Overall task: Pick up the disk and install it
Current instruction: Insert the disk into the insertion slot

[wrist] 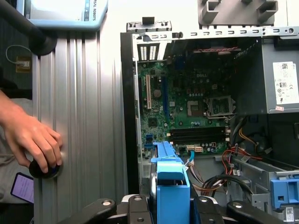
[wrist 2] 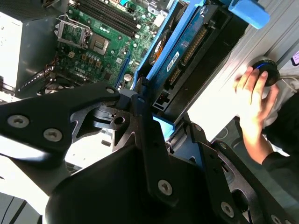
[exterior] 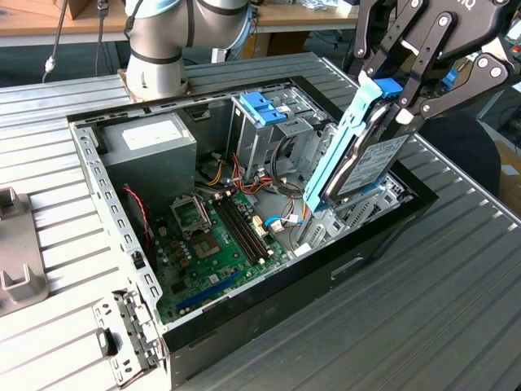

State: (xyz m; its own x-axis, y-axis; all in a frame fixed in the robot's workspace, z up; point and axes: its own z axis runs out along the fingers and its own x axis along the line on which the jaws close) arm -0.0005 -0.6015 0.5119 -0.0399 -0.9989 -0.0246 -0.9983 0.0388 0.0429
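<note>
Counted across the views: 1 arm (exterior: 159, 49), 1 gripper (exterior: 389, 99), 1 disk (exterior: 362, 167), 1 open computer case (exterior: 244, 318) lying on 1 ribbed metal table (exterior: 423, 326), and 1 person's hand (wrist: 32, 140). Inside the case sit 1 green motherboard (exterior: 216, 244), 1 grey power supply (exterior: 151, 138) and 1 metal drive cage (exterior: 281, 134) with 1 blue latch (exterior: 264, 107) on top.

The exterior view takes in the arm's base behind the case and 1 grey fixture (exterior: 16, 269) on the table at the exterior view's left. Both wrist views show the hand resting on a round black object (wrist: 44, 169) on the table beside the case. The first wrist view looks straight down the blue carrier's end (wrist: 172, 186), and the second wrist view shows the drive's circuit-board face (wrist 2: 184, 51) edge-on.

The 2 fingers (exterior: 419, 96) are clamped on the disk's upper end, 1 on each broad side. The disk stands steeply tilted — its upper end above the case rim in the gripper, its lower end over the open case at about rim height or above. Whether that lower end rests on anything cannot be told.
</note>
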